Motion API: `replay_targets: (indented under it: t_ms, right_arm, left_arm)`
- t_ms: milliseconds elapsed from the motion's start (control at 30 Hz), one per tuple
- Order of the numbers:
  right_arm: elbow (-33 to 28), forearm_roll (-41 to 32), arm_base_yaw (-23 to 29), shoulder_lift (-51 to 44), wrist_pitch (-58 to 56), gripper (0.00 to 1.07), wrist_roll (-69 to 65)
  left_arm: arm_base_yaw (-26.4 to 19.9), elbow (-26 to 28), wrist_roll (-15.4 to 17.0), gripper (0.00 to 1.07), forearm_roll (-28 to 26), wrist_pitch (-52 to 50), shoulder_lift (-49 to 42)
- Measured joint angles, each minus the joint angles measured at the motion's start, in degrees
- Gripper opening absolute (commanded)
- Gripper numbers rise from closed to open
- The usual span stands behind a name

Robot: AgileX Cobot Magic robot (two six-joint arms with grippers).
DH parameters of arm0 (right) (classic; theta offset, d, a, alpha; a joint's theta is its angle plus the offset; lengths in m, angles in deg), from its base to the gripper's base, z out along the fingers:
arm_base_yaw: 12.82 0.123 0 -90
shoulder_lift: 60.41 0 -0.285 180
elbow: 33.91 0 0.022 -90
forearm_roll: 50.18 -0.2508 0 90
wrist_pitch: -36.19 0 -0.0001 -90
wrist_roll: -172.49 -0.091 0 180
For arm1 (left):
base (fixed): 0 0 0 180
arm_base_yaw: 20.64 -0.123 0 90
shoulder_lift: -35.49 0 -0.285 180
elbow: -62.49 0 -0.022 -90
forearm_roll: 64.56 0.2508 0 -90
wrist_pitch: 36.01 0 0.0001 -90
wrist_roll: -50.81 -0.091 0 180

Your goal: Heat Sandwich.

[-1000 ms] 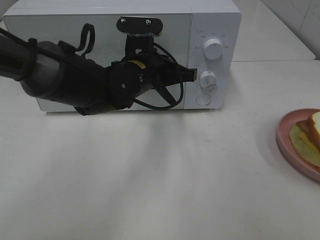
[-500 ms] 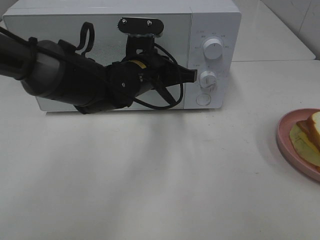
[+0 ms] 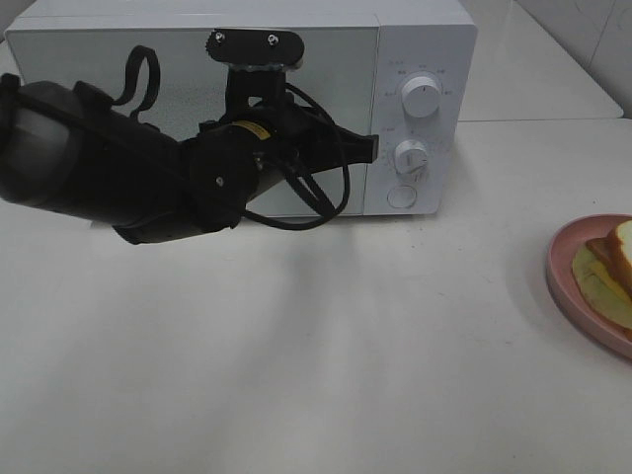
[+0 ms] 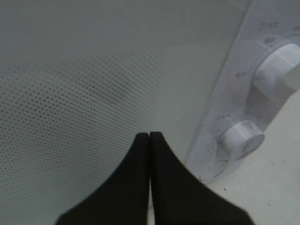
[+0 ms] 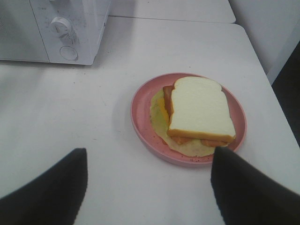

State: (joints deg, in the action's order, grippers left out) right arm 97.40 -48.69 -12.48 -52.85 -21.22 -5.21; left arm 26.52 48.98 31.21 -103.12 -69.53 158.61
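Bare table (image 3: 326, 375) lies open before the microwave (image 3: 425, 59), whose door front the left arm (image 3: 128, 178) blocks.

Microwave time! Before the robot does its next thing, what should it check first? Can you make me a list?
1. Microwave door shut: yes, so it must be opened before heating. Not ok yet.
2. Left gripper shut, tips near the door's edge by the knobs: ok. Whether they touch the door: cannot tell.
3. Sandwich lying on the pink plate: ok.
4. Right gripper open and empty, above the table short of the plate: ok.
5. Table between microwave and plate free of things in the way: ok.
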Motion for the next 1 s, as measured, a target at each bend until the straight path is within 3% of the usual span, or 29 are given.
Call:
replay_targets:
  t_ms: [267,433,467,500,533,567,600,633,733,833,1000]
  right_arm:
    - [0.0,0.0,0.0,0.0,0.0,0.71,0.0]
    - [0.0,0.0,0.0,0.0,0.0,0.71,0.0]
    - [0.0,0.0,0.0,0.0,0.0,0.71,0.0]
    - [0.0,0.0,0.0,0.0,0.0,0.71,0.0]
    - [0.0,0.0,0.0,0.0,0.0,0.71,0.0]
    - [0.0,0.0,0.0,0.0,0.0,0.71,0.0]
    - [0.0,0.0,0.0,0.0,0.0,0.71,0.0]
    - [0.0,0.0,0.0,0.0,0.0,0.71,0.0]
    - [0.0,0.0,0.0,0.0,0.0,0.71,0.0]
    - [0.0,0.0,0.0,0.0,0.0,0.71,0.0]
    - [0.0,0.0,0.0,0.0,0.0,0.71,0.0]
  left_arm:
    - [3.4,-6.0,0.0,0.0,-0.2,0.2,-5.1]
    - [4.1,-9.9,0.0,0.0,-0.2,5.4,-8.3]
    - [4.1,-10.5,0.0,0.07,-0.3,10.1,-9.6]
    - [4.1,-10.5,0.0,0.07,-0.3,10.1,-9.6]
    - [3.8,-10.6,0.0,0.16,-0.3,12.9,-10.3]
    - [3.5,-10.7,0.0,0.28,-0.3,15.9,-10.8]
    - [2.8,-10.7,0.0,0.59,-0.3,21.6,-11.8]
    - [2.8,-10.7,0.0,0.59,-0.3,21.6,-11.8]
    - [0.8,-10.7,0.0,1.01,0.2,30.7,-14.3]
    - [-0.3,-10.7,0.0,0.99,1.4,34.7,-15.5]
    - [-3.3,-10.7,0.0,0.98,7.8,47.2,-19.1]
